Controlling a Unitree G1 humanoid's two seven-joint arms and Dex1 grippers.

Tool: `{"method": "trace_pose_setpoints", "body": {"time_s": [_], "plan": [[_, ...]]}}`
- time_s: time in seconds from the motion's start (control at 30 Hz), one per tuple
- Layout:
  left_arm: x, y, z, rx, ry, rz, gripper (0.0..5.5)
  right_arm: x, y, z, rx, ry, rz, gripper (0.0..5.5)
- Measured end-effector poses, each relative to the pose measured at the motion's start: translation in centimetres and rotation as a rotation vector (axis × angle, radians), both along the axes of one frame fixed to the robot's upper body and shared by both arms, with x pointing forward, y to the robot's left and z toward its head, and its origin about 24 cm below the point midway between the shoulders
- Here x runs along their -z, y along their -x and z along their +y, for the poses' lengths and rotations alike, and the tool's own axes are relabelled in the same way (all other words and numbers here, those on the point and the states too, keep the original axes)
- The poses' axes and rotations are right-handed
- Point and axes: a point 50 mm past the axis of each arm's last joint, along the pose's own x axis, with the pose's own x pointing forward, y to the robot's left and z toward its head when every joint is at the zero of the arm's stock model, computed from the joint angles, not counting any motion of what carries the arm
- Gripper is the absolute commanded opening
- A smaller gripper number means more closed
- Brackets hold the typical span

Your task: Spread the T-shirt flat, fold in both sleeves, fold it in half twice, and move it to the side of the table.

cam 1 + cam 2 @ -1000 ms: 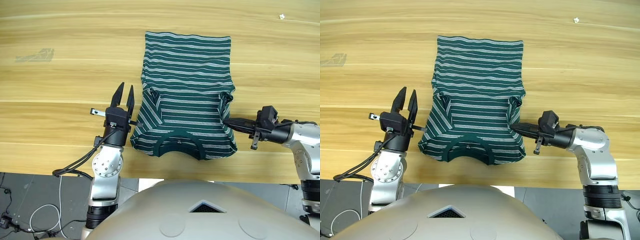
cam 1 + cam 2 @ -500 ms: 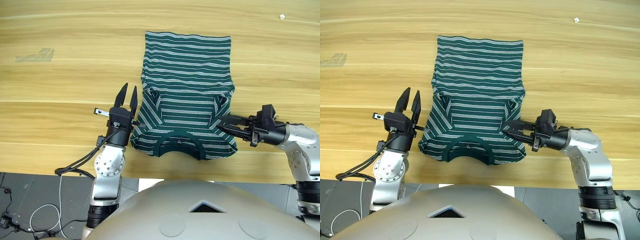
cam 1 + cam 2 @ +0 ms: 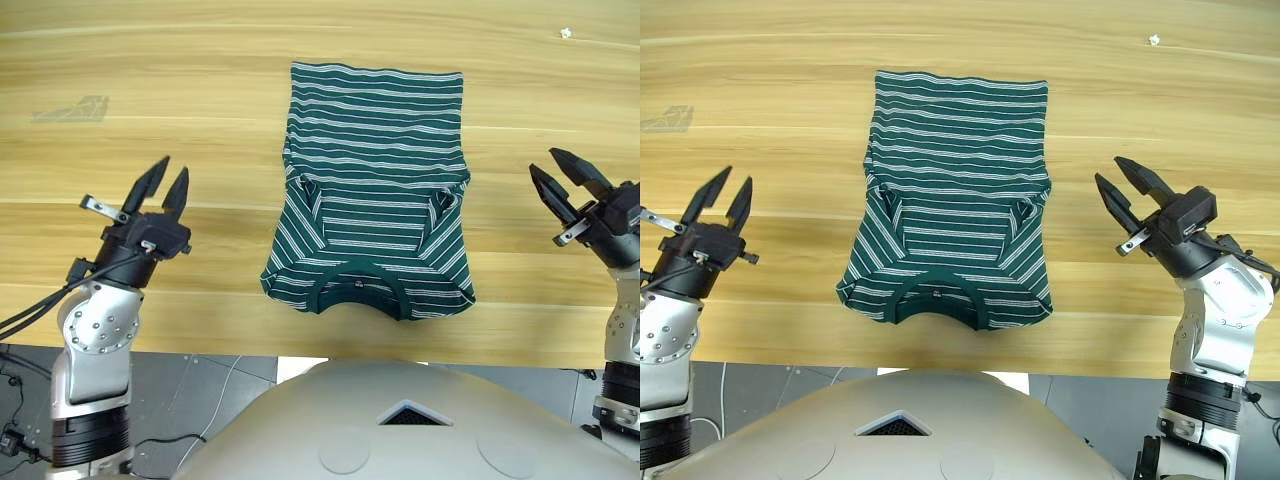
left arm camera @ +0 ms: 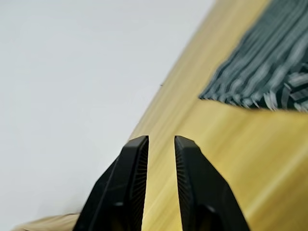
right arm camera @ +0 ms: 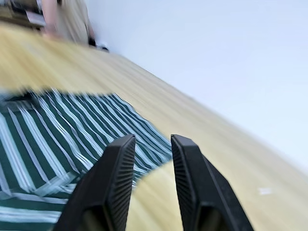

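Left black two-finger gripper (image 3: 170, 170) hovers over bare wood well apart from the shirt's left edge, fingers spread, holding nothing. In the left wrist view there is a plain gap between the ribbed fingers (image 4: 135, 163).

Dark green T-shirt with thin white stripes (image 3: 375, 200) lies flat mid-table on the light wooden table (image 3: 150, 80), collar toward the robot, hem at the far side. Both sleeves sit folded in over the chest, so the outline is roughly a rectangle, a bit wider at the shoulders.

Right black two-finger gripper (image 3: 545, 163) hangs off the shirt's right edge, also apart from the cloth, fingers parted, empty.

Progress, judged: spread done, sleeve folds done. Not yet done: both half folds and the move to the side, so around the halfway mark.

Room: collar edge lies near the table's front edge, little margin there. Wide open wood left and right of the shirt, more beyond the hem. Faint grey mark (image 3: 70, 108) far left and a small white scrap (image 3: 565, 33) far right, both well away from the shirt. Either side looks free for the final placement.
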Motion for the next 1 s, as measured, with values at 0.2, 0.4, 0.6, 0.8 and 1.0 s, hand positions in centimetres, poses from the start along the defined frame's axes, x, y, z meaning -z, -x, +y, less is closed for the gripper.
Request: {"method": "trace_pose_setpoints", "body": {"time_s": [0.2, 0.4, 0.6, 0.8, 1.0], "plan": [[1.3, 0.8, 0.6, 0.215, -0.187, 0.137, 1.57, 1.0, 0.9, -0.6, -0.253, 0.560, -0.201, 2.03], [2.0, 0.7, 0.6, 0.449, -0.332, 0.281, 1.88, 3.8, 2.3, -1.0, -0.625, 0.818, -0.174, 2.68], [3.3, 0.2, -0.6, 0.579, -0.365, 0.327, 1.88, 5.3, 3.1, -0.7, -0.696, 0.811, -0.131, 2.68], [4.1, 0.0, -2.1, 0.663, -0.356, 0.342, 1.88, 5.6, 3.1, 0.7, -0.750, 0.792, -0.134, 2.68], [4.5, -0.5, -2.8, 0.700, -0.371, 0.335, 1.88, 6.0, 3.3, 2.2, -0.768, 0.730, -0.113, 2.68]]}}
